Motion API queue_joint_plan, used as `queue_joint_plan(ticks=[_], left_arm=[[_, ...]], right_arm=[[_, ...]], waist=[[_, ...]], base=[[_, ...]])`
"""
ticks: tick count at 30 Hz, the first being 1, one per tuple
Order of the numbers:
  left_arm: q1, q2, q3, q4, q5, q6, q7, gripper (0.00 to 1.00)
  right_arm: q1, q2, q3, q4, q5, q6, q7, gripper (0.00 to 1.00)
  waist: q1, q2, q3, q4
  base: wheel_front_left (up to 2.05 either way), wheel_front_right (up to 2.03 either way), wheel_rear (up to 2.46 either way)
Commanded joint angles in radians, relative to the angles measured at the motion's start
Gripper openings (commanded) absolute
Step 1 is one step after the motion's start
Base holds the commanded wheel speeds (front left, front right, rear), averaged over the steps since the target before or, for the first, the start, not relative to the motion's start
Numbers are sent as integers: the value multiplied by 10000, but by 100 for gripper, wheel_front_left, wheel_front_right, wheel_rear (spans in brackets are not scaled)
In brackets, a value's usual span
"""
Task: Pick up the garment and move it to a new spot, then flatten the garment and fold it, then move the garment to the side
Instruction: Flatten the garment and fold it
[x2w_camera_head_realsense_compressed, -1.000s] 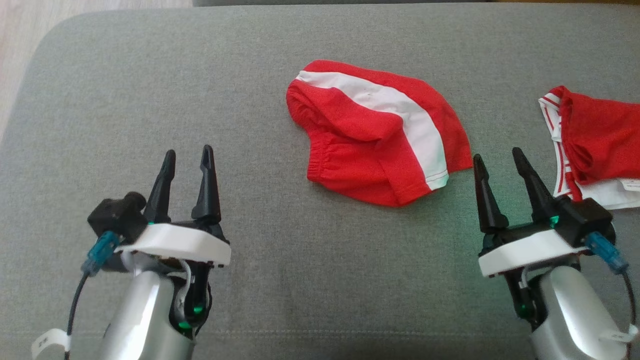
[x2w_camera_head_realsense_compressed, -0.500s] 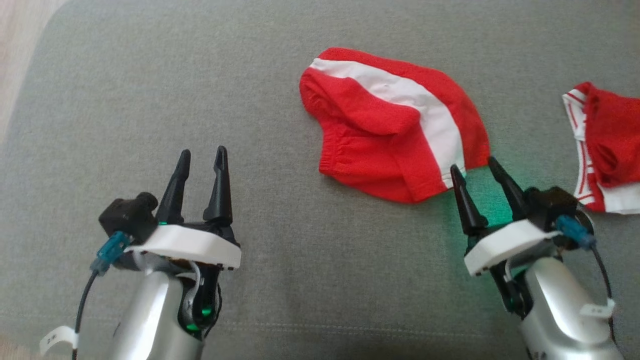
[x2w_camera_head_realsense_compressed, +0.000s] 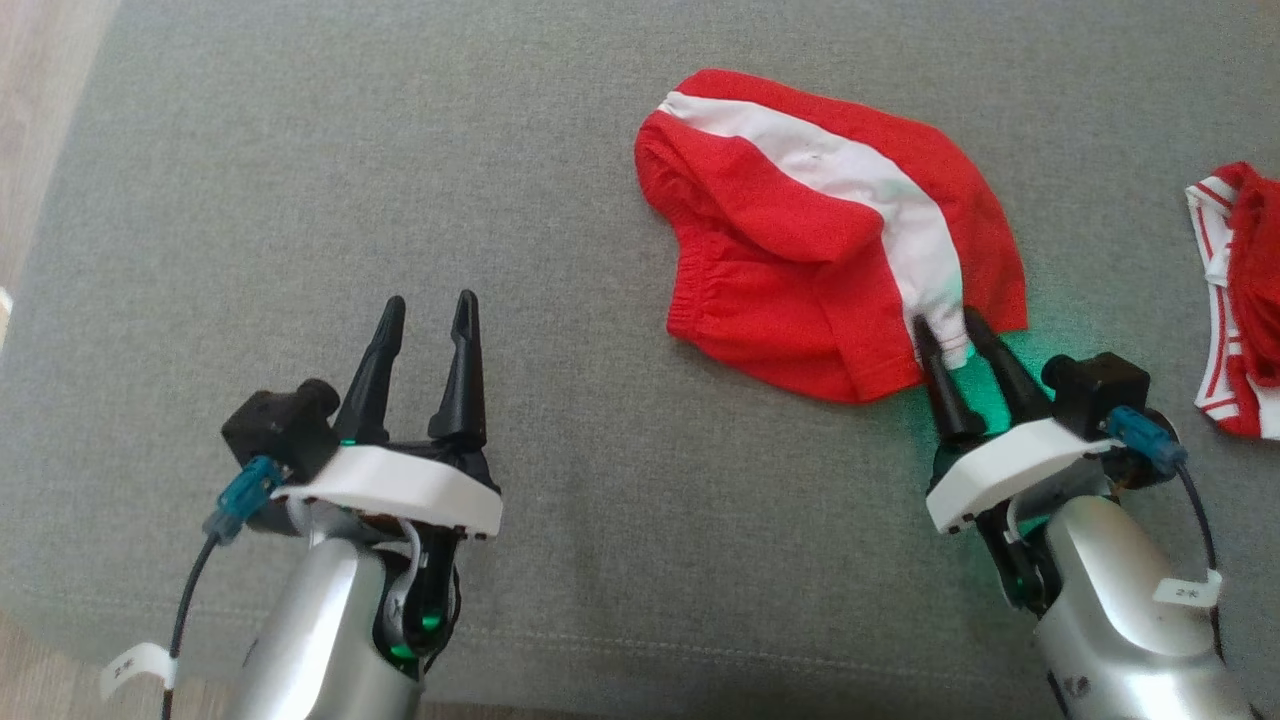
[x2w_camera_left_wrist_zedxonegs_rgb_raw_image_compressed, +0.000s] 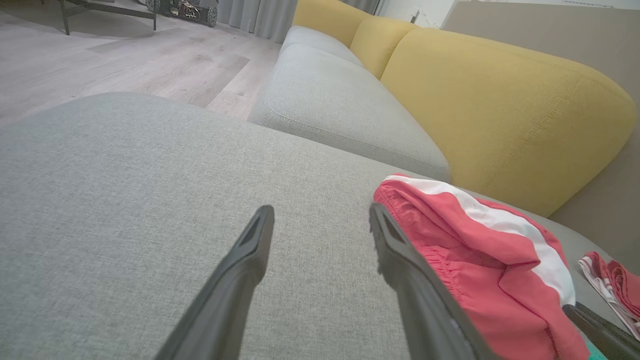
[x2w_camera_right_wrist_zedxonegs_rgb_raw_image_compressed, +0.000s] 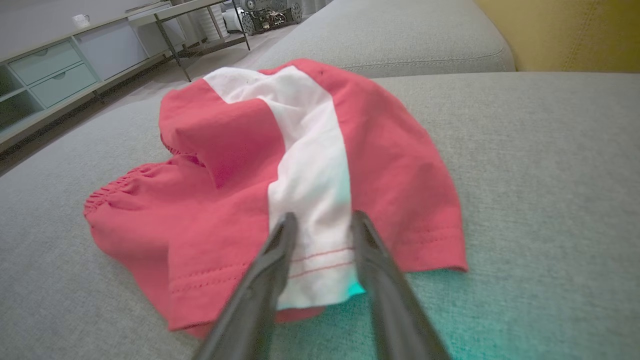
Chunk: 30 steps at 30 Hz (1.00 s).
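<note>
On the head view the garment (x2w_camera_head_realsense_compressed: 800, 270), a pair of red shorts with a white stripe (x2w_camera_head_realsense_compressed: 860, 180), lies crumpled on the grey cushion (x2w_camera_head_realsense_compressed: 300, 150), right of centre and towards the far side. My right gripper (x2w_camera_head_realsense_compressed: 946, 320) is at its near right corner, one dark finger on each side of the stripe's hemmed end. The jaws stand apart with the cloth between them. My left gripper (x2w_camera_head_realsense_compressed: 431, 300) is well apart from the shorts, over bare cushion at the lower left, jaws wide and holding nothing. A second red and white piece of clothing (x2w_camera_head_realsense_compressed: 1245, 300) lies at the right edge, clear of the shorts.

On the left wrist view the left gripper (x2w_camera_left_wrist_zedxonegs_rgb_raw_image_compressed: 321, 210) has its fingers spread, with grey fabric showing between them. The garment (x2w_camera_left_wrist_zedxonegs_rgb_raw_image_compressed: 480, 240) sits just to the right, its elastic waistband facing this hand. A yellow backrest (x2w_camera_left_wrist_zedxonegs_rgb_raw_image_compressed: 500, 100) rises behind it.

On the right wrist view the right gripper (x2w_camera_right_wrist_zedxonegs_rgb_raw_image_compressed: 324, 217) straddles the white stripe (x2w_camera_right_wrist_zedxonegs_rgb_raw_image_compressed: 300, 125) just above the hem, both fingertips resting on the cloth. The gap between them is about as wide as the stripe, which lies flat between them, not bunched. A green glow falls on the cushion under the hem. A cabinet with drawers (x2w_camera_right_wrist_zedxonegs_rgb_raw_image_compressed: 50, 70) stands in the room beyond.
</note>
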Motion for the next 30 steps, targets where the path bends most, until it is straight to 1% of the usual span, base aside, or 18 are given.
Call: queue_joint_plan(ticks=[1, 6, 9, 12, 17, 18, 24, 27, 30], left_arm=[[-393, 84, 265, -296, -27, 78, -120, 100], [-285, 84, 368, -198, 6, 43, -120, 100], [-215, 84, 448, -172, 25, 15, -120, 100], [-141, 84, 575, -125, 57, -44, -120, 100], [-85, 84, 731, -8, 143, -174, -120, 100], [-85, 84, 731, -8, 143, -174, -120, 100], [-265, 84, 834, 421, 438, -227, -120, 100], [-651, 84, 706, 959, 644, -407, -120, 100], [-1290, 136, 445, 1804, 873, -732, -103, 100]], right_arm=[[-234, -78, 250, -207, 83, -7, -146, 0], [-244, -251, 336, -213, 47, -7, -320, 0], [-121, -430, 360, -482, -80, -7, -401, 0], [67, -753, 563, -932, -372, -7, -440, 0], [664, -1673, 1404, -1917, -944, -7, -302, 0], [664, -1673, 1404, -1917, -944, -7, -302, 0], [1512, -3022, 2667, -3180, -1133, -7, -55, 0], [1740, -3589, 3093, -3425, -1100, -7, 129, 0], [1703, -3818, 3255, -3429, -1037, -7, 127, 0]], waist=[[0, 0, -19, -12], [0, 0, -285, -228], [0, 0, -479, -446], [0, 0, -698, -725], [0, 0, -1054, -1197], [0, 0, -1054, -1197], [0, 0, -1155, -1777], [0, 0, -1053, -2040], [0, 0, -876, -2285]], base=[[0, 0, 0], [0, 0, 0], [0, 0, 0], [0, 0, 0], [0, 0, 0], [0, 0, 0], [0, 0, 0], [0, 0, 0], [0, 0, 0]])
